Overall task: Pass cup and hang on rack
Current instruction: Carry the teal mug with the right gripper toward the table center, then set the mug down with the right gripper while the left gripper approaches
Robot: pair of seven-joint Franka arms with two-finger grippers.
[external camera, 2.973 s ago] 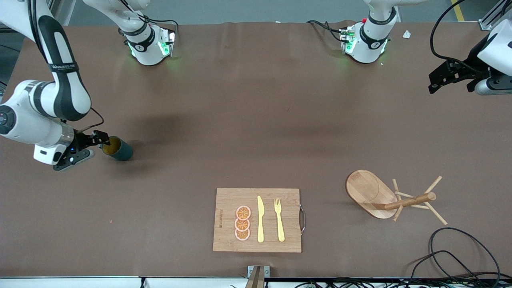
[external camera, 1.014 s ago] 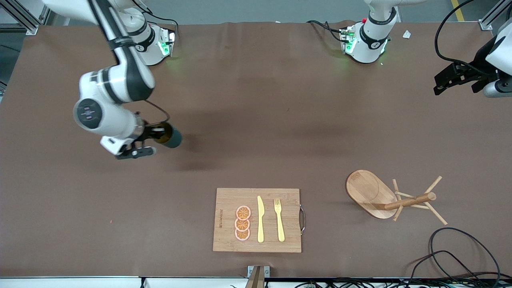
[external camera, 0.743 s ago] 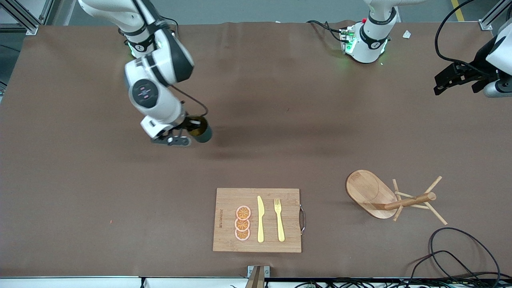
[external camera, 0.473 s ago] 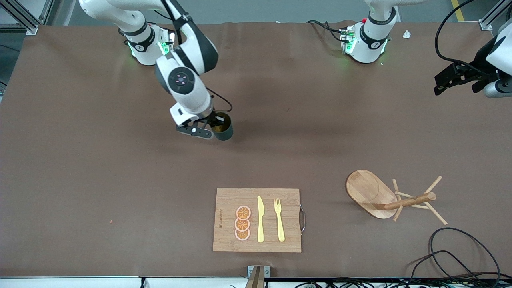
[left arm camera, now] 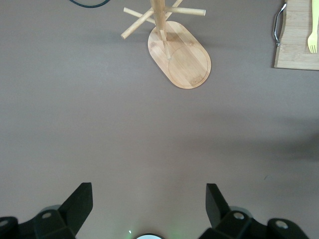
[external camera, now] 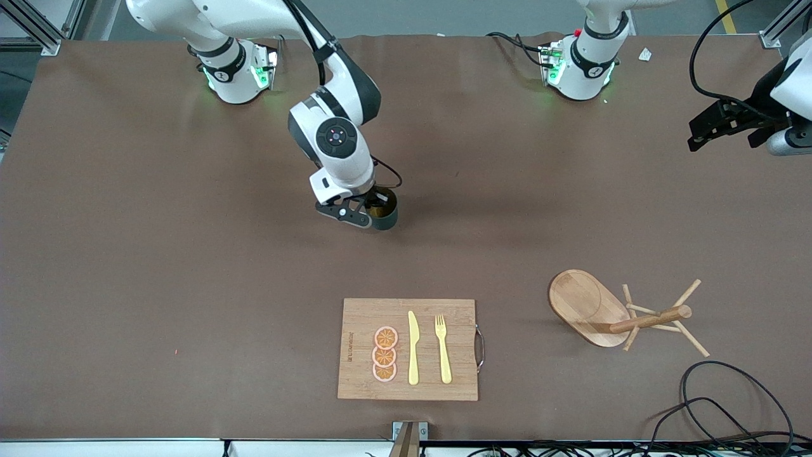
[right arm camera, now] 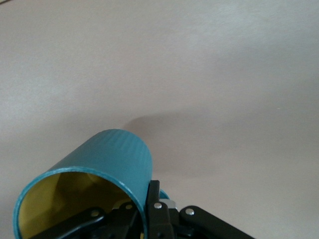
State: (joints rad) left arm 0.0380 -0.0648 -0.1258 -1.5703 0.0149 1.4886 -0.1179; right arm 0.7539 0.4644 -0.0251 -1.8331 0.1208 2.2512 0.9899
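Note:
My right gripper is shut on the rim of the teal-green cup and holds it above the middle of the table. In the right wrist view the cup shows its yellow inside, with one finger outside the wall and the other inside. The wooden rack stands toward the left arm's end, nearer the front camera; it also shows in the left wrist view. My left gripper is open and empty, waiting high at the left arm's edge of the table; in its own view the fingers stand wide apart.
A bamboo cutting board with orange slices, a yellow knife and a yellow fork lies near the front edge. Black cables lie by the front corner at the left arm's end.
My right arm has carried the cup from the right arm's end of the table toward the middle. The left arm has barely moved.

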